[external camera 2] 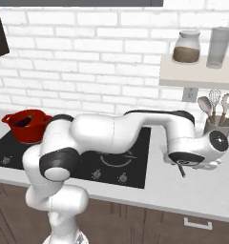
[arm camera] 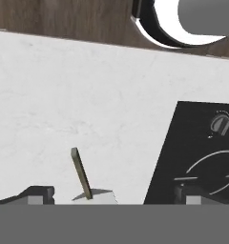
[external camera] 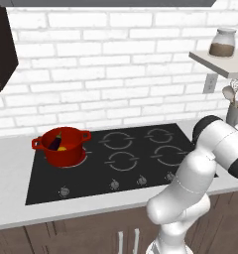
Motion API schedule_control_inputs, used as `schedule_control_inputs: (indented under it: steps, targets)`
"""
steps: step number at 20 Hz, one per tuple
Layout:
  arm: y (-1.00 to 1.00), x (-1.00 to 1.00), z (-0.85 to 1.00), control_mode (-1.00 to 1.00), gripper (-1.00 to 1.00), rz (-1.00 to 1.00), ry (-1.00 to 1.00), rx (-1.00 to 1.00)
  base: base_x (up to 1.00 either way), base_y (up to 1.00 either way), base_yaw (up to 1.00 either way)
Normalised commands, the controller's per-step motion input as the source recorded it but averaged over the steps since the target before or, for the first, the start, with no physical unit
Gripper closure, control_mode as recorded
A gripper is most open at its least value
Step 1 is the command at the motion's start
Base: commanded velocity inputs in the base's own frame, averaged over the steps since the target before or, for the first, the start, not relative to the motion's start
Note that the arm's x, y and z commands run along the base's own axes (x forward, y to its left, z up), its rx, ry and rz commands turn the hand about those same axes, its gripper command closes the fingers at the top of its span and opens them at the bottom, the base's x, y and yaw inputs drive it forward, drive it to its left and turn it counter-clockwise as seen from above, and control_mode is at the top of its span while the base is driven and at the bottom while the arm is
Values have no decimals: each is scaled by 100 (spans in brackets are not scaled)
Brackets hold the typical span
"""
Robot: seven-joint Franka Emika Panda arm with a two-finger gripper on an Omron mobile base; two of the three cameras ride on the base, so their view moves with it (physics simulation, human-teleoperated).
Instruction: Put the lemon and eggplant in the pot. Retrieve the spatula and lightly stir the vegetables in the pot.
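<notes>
Left base view gives me the clearest read on progress: the pot [external camera: 63,146] sits on the front-left burner of the stove [external camera: 141,163], and inside it I can make out the eggplant [external camera: 55,142] leaning over the lemon [external camera: 62,148], so I judge the loading half of the task done. What is left is fetching the spatula and stirring. Right base view shows what the left one hides: my arm is stretched out to the right of the stove, with the claw [external camera 2: 182,167] low over the worktop [external camera 2: 192,190], just in front of a utensil holder [external camera 2: 216,127] under a shelf carrying a jar [external camera 2: 186,47]. A thin dark stick pokes down beneath the hand there. Hand view adds the close detail: the spatula [arm camera: 82,172] lies on the pale worktop, its slim handle running up between my two fingertips, which stand wide apart and grip nothing. I take it the grasp has not yet happened.
</notes>
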Motion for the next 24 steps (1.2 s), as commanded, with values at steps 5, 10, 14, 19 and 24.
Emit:
schedule_control_inputs:
  steps: [5, 10, 14, 19, 24]
  targets:
    - [0, 0, -34, -100, -100, 0, -10, 0, 0, 0, 0]
    - [9, 0, -29, -100, -100, 0, -3, 0, 0, 0, 0]
    - [19, 5, -19, -100, -100, 0, 0, 0, 0, 0, 0]
    - [15, 16, -17, -100, -100, 0, 0, 0, 0, 0, 0]
    - [35, 22, -23, -100, -100, 0, 0, -1, 0, 0, 0]
